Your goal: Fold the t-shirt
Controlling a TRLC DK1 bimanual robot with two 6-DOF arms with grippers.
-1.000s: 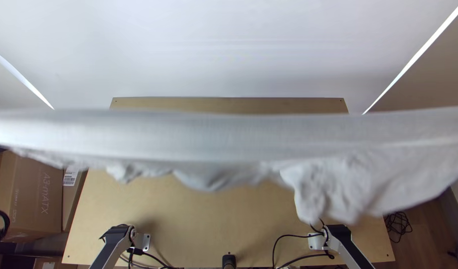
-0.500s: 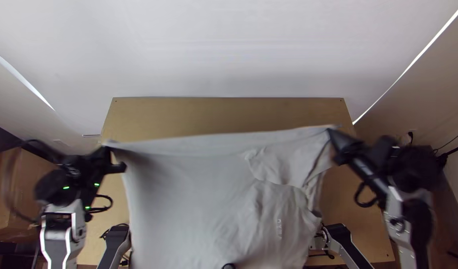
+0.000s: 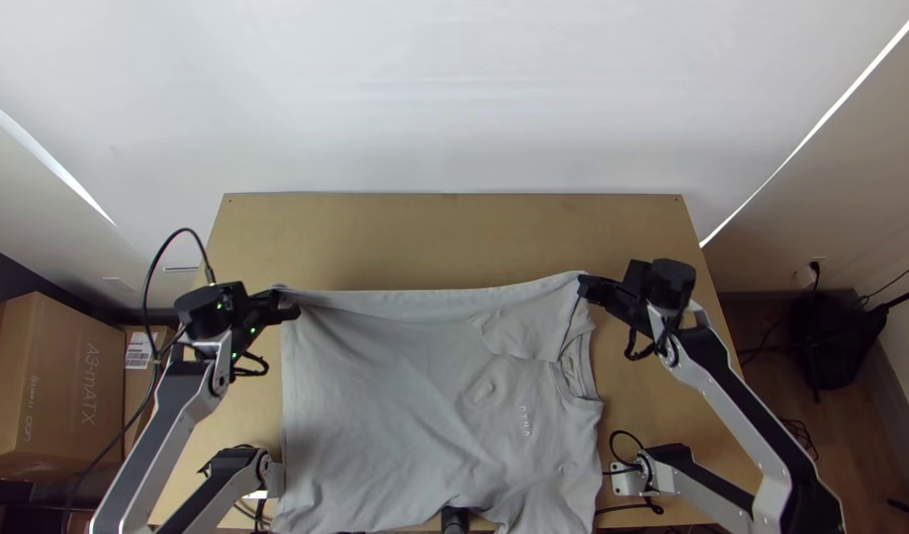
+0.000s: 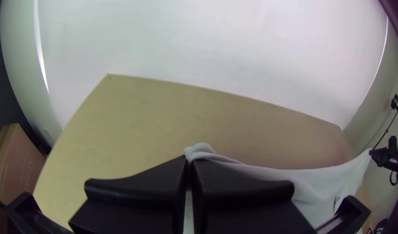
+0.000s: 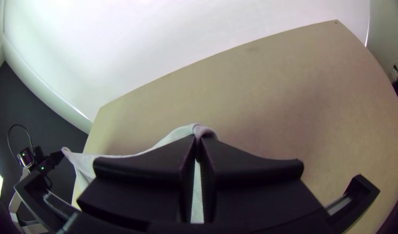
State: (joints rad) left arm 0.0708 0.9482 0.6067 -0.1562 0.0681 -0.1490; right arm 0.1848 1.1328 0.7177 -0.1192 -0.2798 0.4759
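while the left hand (image 3: 287, 302) grips the t-shirt (image 3: 375, 396) by its far edge, the right hand (image 3: 582, 287) does too

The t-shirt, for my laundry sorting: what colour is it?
The t-shirt is light grey with small white lettering, clearest in the top view.

The grey t-shirt (image 3: 395, 396) is spread above the worktop (image 3: 424, 237), its far edge stretched between two grippers — the left gripper (image 3: 289, 306) holds one corner, the right gripper (image 3: 584, 286) the other. The neckline (image 3: 576, 371) lies toward the right arm — small pale lettering (image 3: 525, 420) beside it. A cardboard box (image 3: 53, 396) stands left of the worktop.
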